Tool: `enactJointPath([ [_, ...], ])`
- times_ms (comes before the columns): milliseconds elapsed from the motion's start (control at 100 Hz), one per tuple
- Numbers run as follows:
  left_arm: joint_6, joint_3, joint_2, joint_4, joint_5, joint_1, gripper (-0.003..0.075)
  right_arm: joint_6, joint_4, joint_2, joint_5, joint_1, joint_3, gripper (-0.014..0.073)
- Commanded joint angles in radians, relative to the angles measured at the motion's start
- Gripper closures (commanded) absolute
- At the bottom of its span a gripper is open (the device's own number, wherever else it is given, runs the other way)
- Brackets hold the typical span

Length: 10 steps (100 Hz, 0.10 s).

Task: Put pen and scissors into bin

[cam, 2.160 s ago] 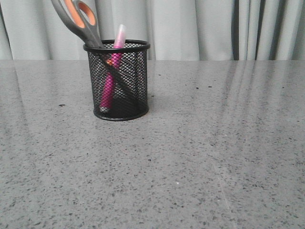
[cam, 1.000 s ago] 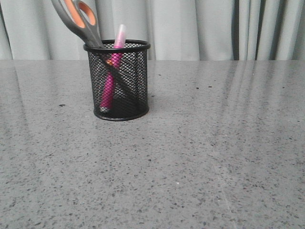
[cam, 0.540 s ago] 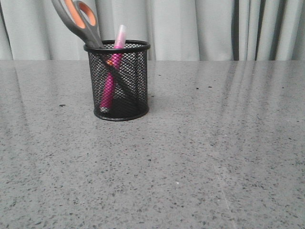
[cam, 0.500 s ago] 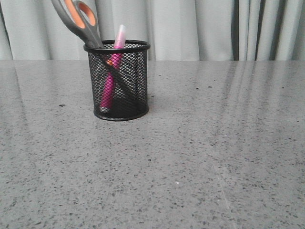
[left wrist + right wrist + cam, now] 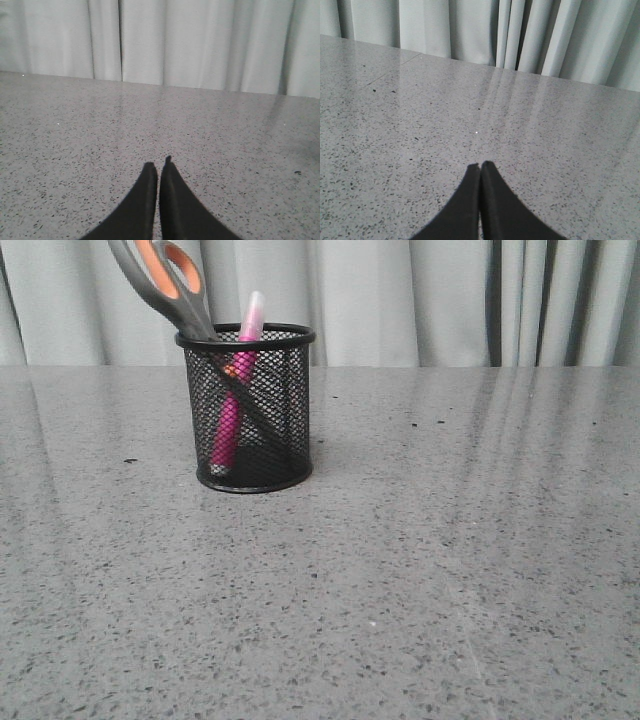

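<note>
Speckled grey desk point(image 5: 420, 580), wide and shiny. On it, left of middle: black mesh bin point(image 5: 247, 408), light, stiff, probably easy to tip. Inside, leaning: scissors point(image 5: 165, 285), hard and heavier; best held by handles. Beside them: pink pen point(image 5: 235, 400), slim, slippery. Left end effector point(image 5: 158, 172) and right end effector point(image 5: 480, 169): clenched, empty.

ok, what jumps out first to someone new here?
The black wire-mesh pencil cup standing on the left of the grey speckled table, with a bright pink pen and grey, orange-lined scissors leaning inside. Both wrist views show shut black grippers, left and right, holding nothing.
</note>
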Motion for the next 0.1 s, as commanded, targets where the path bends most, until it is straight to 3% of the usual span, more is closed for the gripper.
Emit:
enactJointPath([
  [0, -0.010, 0.024, -0.031, -0.007, -0.071, 0.002, 0.0740, 0.002, -0.007, -0.025, -0.072, -0.005, 0.010, 0.0659],
  [90, -0.010, 0.024, -0.031, -0.007, -0.071, 0.002, 0.0740, 0.002, -0.007, -0.025, -0.072, -0.005, 0.010, 0.0659],
])
